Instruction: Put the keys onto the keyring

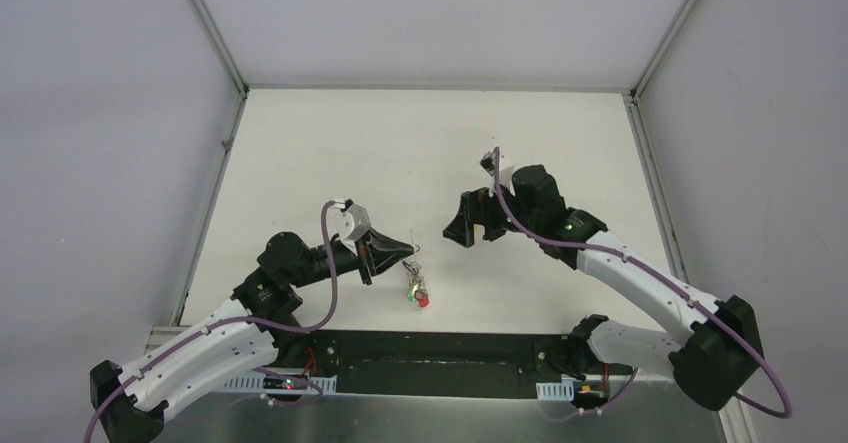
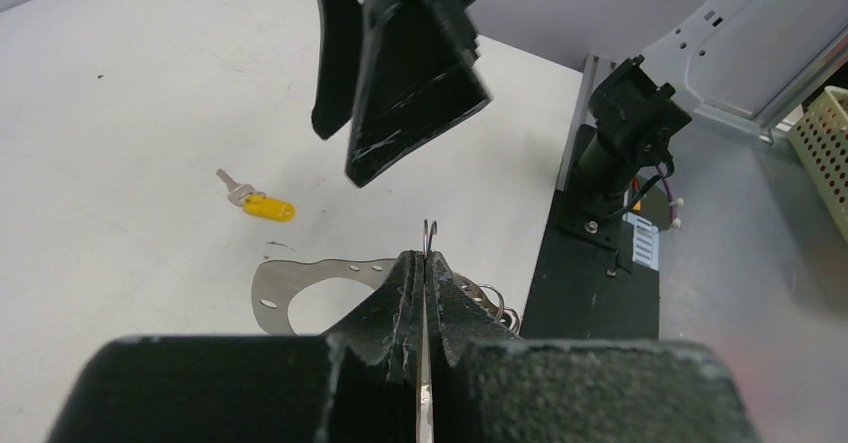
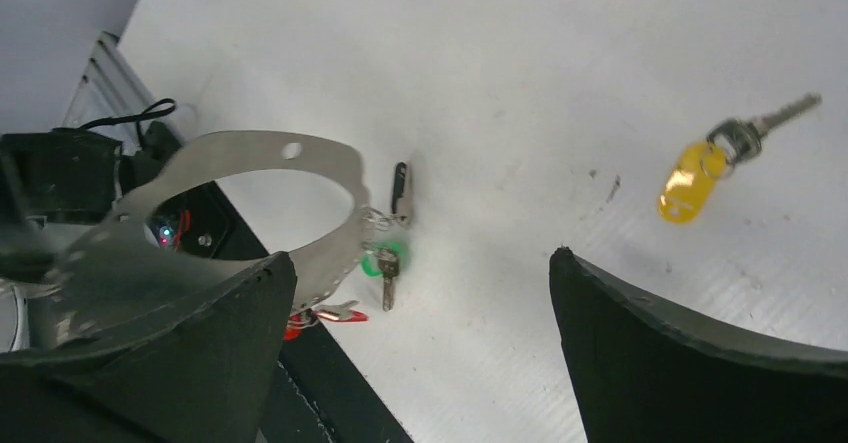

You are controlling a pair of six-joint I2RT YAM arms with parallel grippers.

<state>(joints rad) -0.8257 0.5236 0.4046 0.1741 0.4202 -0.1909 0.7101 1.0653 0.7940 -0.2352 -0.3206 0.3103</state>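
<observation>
My left gripper (image 1: pixel 405 250) is shut on the keyring (image 3: pixel 250 153), a wide flat grey metal loop, and holds it high above the table. In the left wrist view the fingers (image 2: pixel 428 260) pinch its edge, and part of the loop (image 2: pixel 275 298) shows below. A green-tagged key (image 3: pixel 385 261) and a red-tagged key (image 3: pixel 325 315) hang from the loop; the top view shows them under the left fingertips (image 1: pixel 416 291). A yellow-tagged key (image 3: pixel 690 178) lies loose on the table (image 2: pixel 268 207). My right gripper (image 3: pixel 420 258) is open and empty, hovering above the table between loop and yellow key.
The black base plate (image 1: pixel 440 358) runs along the table's near edge, close to the hanging keys. The right arm's base (image 2: pixel 625 133) stands on it. Metal frame rails (image 1: pixel 215 173) border the white table on left and right.
</observation>
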